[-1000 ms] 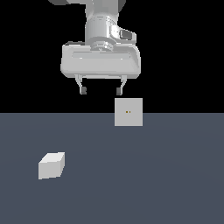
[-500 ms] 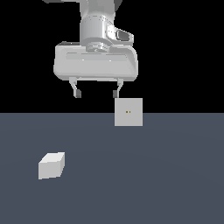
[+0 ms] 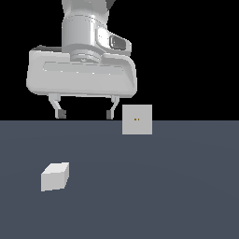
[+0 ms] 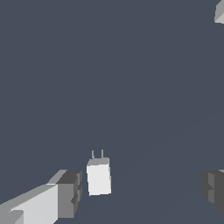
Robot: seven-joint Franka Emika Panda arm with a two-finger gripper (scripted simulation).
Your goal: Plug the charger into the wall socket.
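The charger [image 3: 55, 176] is a small white block lying on the dark grey floor toward the exterior view's left; the wrist view shows the charger [image 4: 99, 176] with two thin prongs sticking out of one end. The wall socket [image 3: 137, 119] is an upright light-grey square plate with two tiny orange dots, standing at the floor's far edge. My gripper [image 3: 85, 113] hangs open and empty well above the floor, just to the left of the socket and higher than the charger. Both fingers [image 4: 69, 193] are spread wide in the wrist view.
The dark grey floor [image 3: 177, 186] stretches across the lower half of the exterior view. A corner of the light-grey plate [image 4: 220, 12] shows at the edge of the wrist view.
The arm has shifted toward the exterior view's left and looms larger in that view. The fingers stay open. The charger and socket have not moved.
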